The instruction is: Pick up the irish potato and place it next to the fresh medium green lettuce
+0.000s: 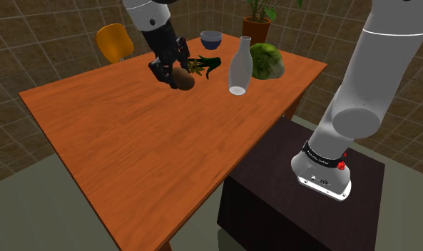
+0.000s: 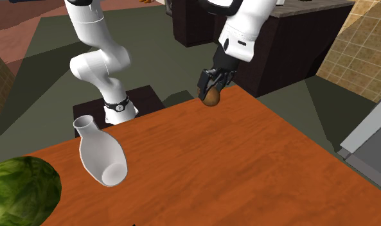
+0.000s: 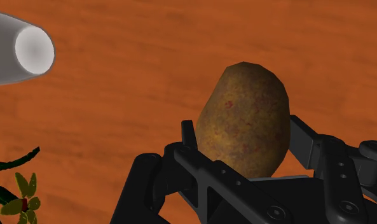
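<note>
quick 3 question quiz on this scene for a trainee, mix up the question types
1. True or false: the gripper is shut on the potato.
2. In the shoulder view, what is between the potato and the lettuce? A mug, B vase, C pan.
3. Is the potato beside the lettuce yet?
Key: 1 true; 2 B; 3 no.

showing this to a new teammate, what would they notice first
A brown potato clasped in the black jaws, held over the orange table. Next, the white vase beside the green lettuce, near the table's far corner in the shoulder view.
</note>
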